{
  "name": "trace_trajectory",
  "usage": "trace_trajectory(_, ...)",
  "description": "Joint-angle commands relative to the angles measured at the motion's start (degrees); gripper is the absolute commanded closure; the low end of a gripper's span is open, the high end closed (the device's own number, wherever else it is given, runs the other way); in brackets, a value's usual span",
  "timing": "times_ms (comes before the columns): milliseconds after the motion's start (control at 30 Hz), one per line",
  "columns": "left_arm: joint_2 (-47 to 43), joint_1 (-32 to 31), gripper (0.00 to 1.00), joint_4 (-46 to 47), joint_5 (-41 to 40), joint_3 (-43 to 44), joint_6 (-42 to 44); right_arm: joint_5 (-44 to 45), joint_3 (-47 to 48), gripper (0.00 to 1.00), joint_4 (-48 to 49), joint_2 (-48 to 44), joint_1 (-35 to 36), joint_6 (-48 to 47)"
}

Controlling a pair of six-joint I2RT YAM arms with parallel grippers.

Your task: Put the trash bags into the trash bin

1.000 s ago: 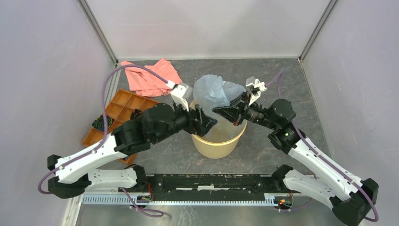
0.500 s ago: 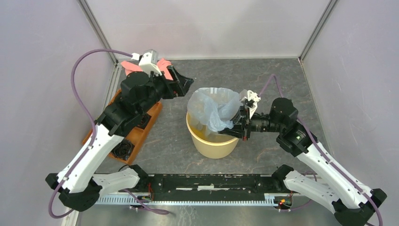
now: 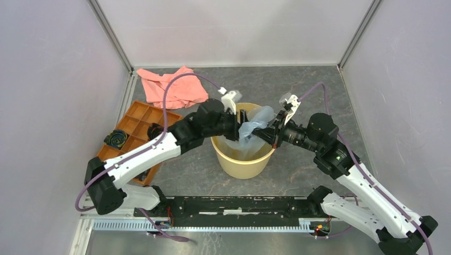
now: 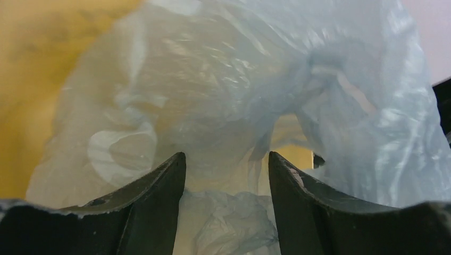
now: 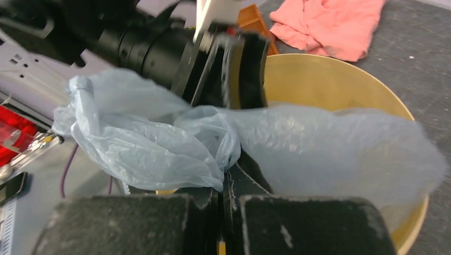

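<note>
Trash bag [image 3: 255,126] is bunched across the mouth of the trash bin [image 3: 242,169], partly down inside, w/ some film up near the far-right rim. I've got the R gripper [image 5: 223,183] reaching in from the right, forearm low and aimed at the bin, jaws pressed together w/ a fold of film pinched at the tips. L gripper [image 4: 227,159] comes in from the left, wrist dipped over the rim, fingers apart, film just ahead of and between them; can't tell if they touch it. On top cam both sets of tips are buried behind film & wrist bodies. Bin bottom hidden. Pink cloth [image 3: 171,86] lies at the far-left corner; orange tray [image 3: 139,118] is partly under the L arm.
</note>
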Motion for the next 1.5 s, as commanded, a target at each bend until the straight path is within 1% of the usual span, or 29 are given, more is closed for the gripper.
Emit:
trace_trajectory(0, 1.55, -3.25, 0.34, -1.38, -6.47, 2.39, 1.69, 3.10, 0.14, 0.99, -0.02, 0.68, -0.12, -1.92)
trace_trajectory(67, 2.06, -3.11, 0.32, -3.80, -9.96, 4.08, 3.31, -3.60, 0.23, 0.99, -1.49, 2.24, -0.17, -3.71)
trace_trajectory(133, 1.89, -2.47, 0.27, -5.48, -11.75, 5.98, 4.21, -6.68, 0.69, 0.99, -4.76, 3.40, -0.12, -6.47)
trace_trajectory(167, 1.51, -2.09, 0.23, -5.95, -11.89, 6.83, 4.63, -6.09, 1.12, 0.99, -6.65, 3.74, -0.10, -8.32)
trace_trajectory(267, -0.92, -0.82, 0.13, -7.60, -11.90, 8.73, 5.30, -0.76, 2.45, 0.99, -10.99, 4.29, -0.14, -11.88)
trace_trajectory(400, -7.43, 0.52, 0.01, -10.67, -15.27, 9.49, 6.08, 0.37, 2.15, 0.99, -8.41, 4.32, -0.10, -11.89)
trace_trajectory(500, -12.44, 0.95, 0.00, -12.19, -15.68, 10.09, 6.27, -0.94, 1.43, 0.99, -5.66, 4.70, -0.10, -10.60)
trace_trajectory(567, -15.07, 0.96, 0.00, -11.67, -13.27, 10.51, 6.16, -2.49, 1.12, 0.99, -4.18, 5.05, -0.10, -9.88)
trace_trajectory(667, -16.37, 1.00, 0.00, -8.72, -3.79, 10.45, 5.70, -2.96, 0.93, 0.99, -1.96, 5.03, -0.11, -8.06)
trace_trajectory(733, -15.54, 0.96, 0.00, -5.46, 4.18, 9.59, 4.45, -2.82, 1.11, 0.97, 0.21, 4.75, -0.11, -6.10)
trace_trajectory(767, -14.52, 0.93, 0.00, -4.81, 6.18, 9.46, 3.61, -3.22, 1.11, 0.96, 1.65, 4.65, -0.11, -4.91)
trace_trajectory(867, -12.16, 0.94, 0.00, -5.42, 4.41, 9.25, 2.68, -5.04, 0.62, 0.94, 4.66, 4.57, -0.12, -2.63)
trace_trajectory(933, -10.17, 0.88, 0.00, -5.55, 4.29, 9.85, 2.12, -5.22, 0.26, 0.92, 4.87, 4.58, -0.12, -2.19)
trace_trajectory(967, -9.14, 0.87, 0.02, -5.57, 4.58, 10.14, 1.92, -5.01, 0.15, 0.91, 4.78, 4.55, -0.12, -2.02)
trace_trajectory(1000, -8.28, 0.93, 0.07, -5.82, 4.80, 10.47, 1.78, -4.80, 0.14, 0.90, 4.58, 4.44, -0.10, -1.84)
trace_trajectory(1067, -7.43, 0.91, 0.24, -6.83, 4.23, 11.05, 2.03, -4.82, -0.02, 0.86, 4.47, 4.24, -0.10, -1.34)
trace_trajectory(1100, -7.66, 0.87, 0.33, -7.53, 2.90, 11.05, 2.25, -4.87, -0.03, 0.83, 4.26, 4.00, -0.10, -1.39)
trace_trajectory(1133, -8.44, 0.93, 0.40, -7.86, 1.67, 10.79, 2.33, -4.59, 0.04, 0.77, 3.52, 3.77, -0.16, -1.76)
trace_trajectory(1200, -10.85, 0.92, 0.52, -6.92, 0.09, 9.28, 2.95, -3.87, 0.14, 0.63, 1.56, 3.06, -0.11, -2.87)
trace_trajectory(1267, -13.38, 0.96, 0.58, -4.90, -0.39, 7.33, 3.40, -3.31, 0.31, 0.52, -0.73, 2.30, -0.10, -4.25)
trace_trajectory(1367, -16.43, 0.89, 0.58, -1.94, 0.52, 4.71, 4.87, -0.30, 0.94, 0.35, -4.70, 0.74, -0.14, -6.28)
trace_trajectory(1400, -16.86, 0.95, 0.60, -1.17, 0.22, 4.06, 5.42, 1.23, 2.01, 0.31, -6.85, 0.51, -0.03, -7.29)
trace_trajectory(1467, -16.93, 0.96, 0.68, 0.03, 0.33, 3.52, 6.36, 4.85, 4.13, 0.24, -10.37, -0.25, -0.11, -9.53)
